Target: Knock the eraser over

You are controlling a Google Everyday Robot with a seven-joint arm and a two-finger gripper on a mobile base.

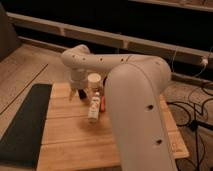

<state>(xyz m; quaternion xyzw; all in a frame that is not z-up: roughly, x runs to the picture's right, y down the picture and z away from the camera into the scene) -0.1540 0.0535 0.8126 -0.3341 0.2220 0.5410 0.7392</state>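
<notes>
wooden slat table (75, 135), dim warm light, dark wall with a pale ledge (125, 40) running across behind it.

eraser (93, 80): the id is not certain, and i cannot tell which piece it is or whether it is in view.

gripper (76, 94): just left of the cream-topped tub, pointing down at the tabletop, tip well above the wood. i cannot tell if it touches the eraser. spread or pressed together: cannot tell. nothing seen held in it.

white bottle (94, 108): lying on its side just in front of the tub, long axis running toward the camera.

orange-red item (102, 103): in front of the tub and slightly right, right beside the bottle. its right side is cut off by the arm, so its kind is unclear.

arm (135, 100): white. the slim forearm passes behind the tub from the right and bends down to the gripper on its left. the bulky near link fills the picture right of the tub and hides that side of the table.

dark mat (25, 125): well left of the tub, along the table's left edge.

cables (195, 107): on the floor far right of the tub, beyond the arm.
</notes>
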